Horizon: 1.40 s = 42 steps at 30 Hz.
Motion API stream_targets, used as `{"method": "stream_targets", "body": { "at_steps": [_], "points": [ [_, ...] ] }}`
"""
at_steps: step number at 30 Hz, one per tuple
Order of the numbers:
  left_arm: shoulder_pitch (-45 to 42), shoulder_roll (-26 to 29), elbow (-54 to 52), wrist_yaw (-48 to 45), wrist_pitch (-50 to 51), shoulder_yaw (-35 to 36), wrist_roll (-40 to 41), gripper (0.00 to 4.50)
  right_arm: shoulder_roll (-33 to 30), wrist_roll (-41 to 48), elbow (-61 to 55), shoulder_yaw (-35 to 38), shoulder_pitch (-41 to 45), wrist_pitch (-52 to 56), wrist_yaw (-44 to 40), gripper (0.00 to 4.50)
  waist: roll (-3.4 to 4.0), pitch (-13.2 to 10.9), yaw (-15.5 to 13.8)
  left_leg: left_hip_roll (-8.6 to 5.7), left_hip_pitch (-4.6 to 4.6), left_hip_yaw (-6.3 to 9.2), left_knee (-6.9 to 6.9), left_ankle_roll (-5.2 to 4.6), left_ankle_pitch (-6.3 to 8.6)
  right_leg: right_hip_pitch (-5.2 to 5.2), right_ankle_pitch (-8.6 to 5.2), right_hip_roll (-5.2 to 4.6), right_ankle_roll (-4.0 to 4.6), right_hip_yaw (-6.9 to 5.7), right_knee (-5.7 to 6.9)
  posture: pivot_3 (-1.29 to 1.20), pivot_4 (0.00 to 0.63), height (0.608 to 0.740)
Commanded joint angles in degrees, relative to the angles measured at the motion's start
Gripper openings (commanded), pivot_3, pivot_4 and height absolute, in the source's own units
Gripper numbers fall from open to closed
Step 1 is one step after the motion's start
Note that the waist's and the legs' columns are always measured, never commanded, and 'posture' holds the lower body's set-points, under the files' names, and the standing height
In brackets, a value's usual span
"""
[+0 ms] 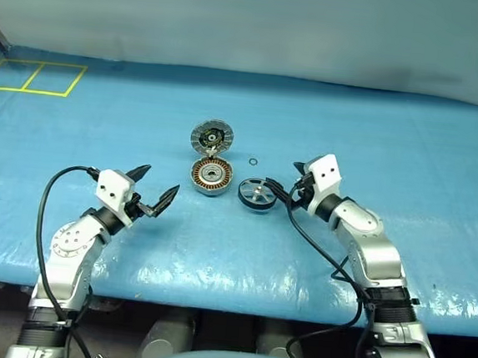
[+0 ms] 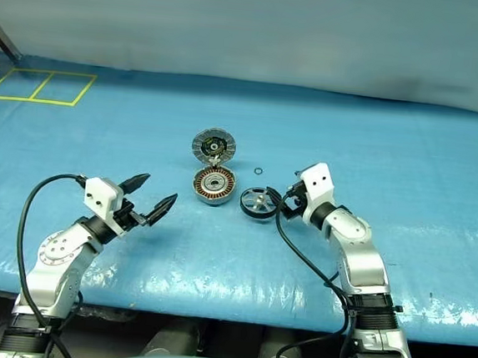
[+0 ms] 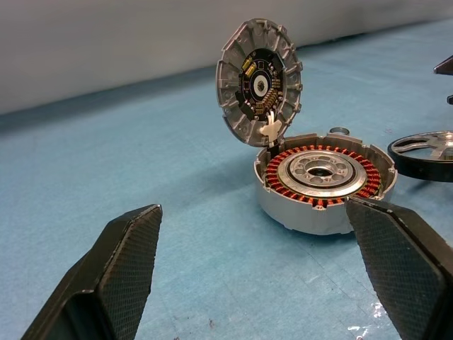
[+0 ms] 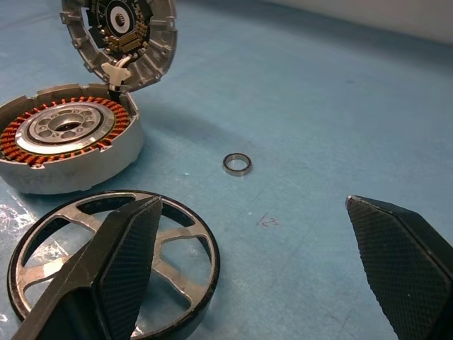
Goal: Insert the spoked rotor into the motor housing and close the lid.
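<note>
One spoked rotor (image 1: 257, 194), one motor housing (image 1: 211, 177) — lid (image 1: 212, 136) raised.

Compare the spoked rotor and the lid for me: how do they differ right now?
The spoked rotor lies flat and loose on the blue mat; the lid stands tilted up, hinged to the motor housing. The rotor has a dark rim with open silver spokes; the lid is grey with radial ribs and a dark centre. Both are round and housing-sized.
</note>
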State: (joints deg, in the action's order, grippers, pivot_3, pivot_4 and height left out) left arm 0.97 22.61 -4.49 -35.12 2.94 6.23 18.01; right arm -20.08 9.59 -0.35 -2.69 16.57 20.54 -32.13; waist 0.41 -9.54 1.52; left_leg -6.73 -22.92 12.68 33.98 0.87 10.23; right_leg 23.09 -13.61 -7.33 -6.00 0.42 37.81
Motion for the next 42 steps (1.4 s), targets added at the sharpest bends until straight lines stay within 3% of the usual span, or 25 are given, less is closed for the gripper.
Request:
{"method": "stream_targets", "body": {
  "at_steps": [1,21,34,38,42],
  "points": [
    [-0.2,1.0,-2.1,-0.5,0.1,1.7,1.1,4.50,0.0,0.4,-2.9,-0.3,-0.2,-1.0,-0.5,4.44,0.00,0.0,0.0,0.00,0.00,-0.01,0.00,0.00,0.00,0.02,0.01,0.01,-0.01,0.02,0.00,0.00,0.150,0.740],
    [2.0,3.8,-6.5,-1.5,2.7,4.9,4.2,4.50,1.0,1.3,-4.2,-3.0,1.7,-1.2,-3.1,4.44,-0.10,0.0,0.0,0.30,-0.02,-0.56,0.01,-0.03,0.03,0.30,0.22,0.16,0.11,0.35,0.00,0.00,0.150,0.740],
    [-0.3,-0.3,-7.1,-0.4,4.0,-1.4,2.4,4.50,-2.0,0.7,-5.8,-1.8,0.1,-0.8,-2.8,4.44,-0.16,0.0,-0.5,0.30,-0.03,-0.63,0.10,-0.03,0.04,0.29,0.27,0.18,0.08,0.40,-0.02,0.00,0.150,0.740],
    [-1.7,-1.0,-5.2,-0.3,3.5,-2.4,1.8,4.50,-7.9,-3.9,-6.2,-8.2,3.5,-0.9,-9.4,4.44,-0.16,0.0,-0.3,0.34,-0.03,-0.76,0.14,-0.03,0.04,0.31,0.34,0.21,0.09,0.42,-0.02,0.00,0.150,0.740],
    [-1.1,-1.1,-4.3,-0.7,3.1,-3.0,1.7,4.50,-12.7,-8.2,-4.8,-16.5,13.0,-3.0,-19.6,4.44,-0.24,-0.1,0.4,0.34,-0.03,-1.03,0.18,-0.08,0.07,0.38,0.42,0.20,0.05,0.47,-0.03,0.00,0.150,0.740]
  ]
}}
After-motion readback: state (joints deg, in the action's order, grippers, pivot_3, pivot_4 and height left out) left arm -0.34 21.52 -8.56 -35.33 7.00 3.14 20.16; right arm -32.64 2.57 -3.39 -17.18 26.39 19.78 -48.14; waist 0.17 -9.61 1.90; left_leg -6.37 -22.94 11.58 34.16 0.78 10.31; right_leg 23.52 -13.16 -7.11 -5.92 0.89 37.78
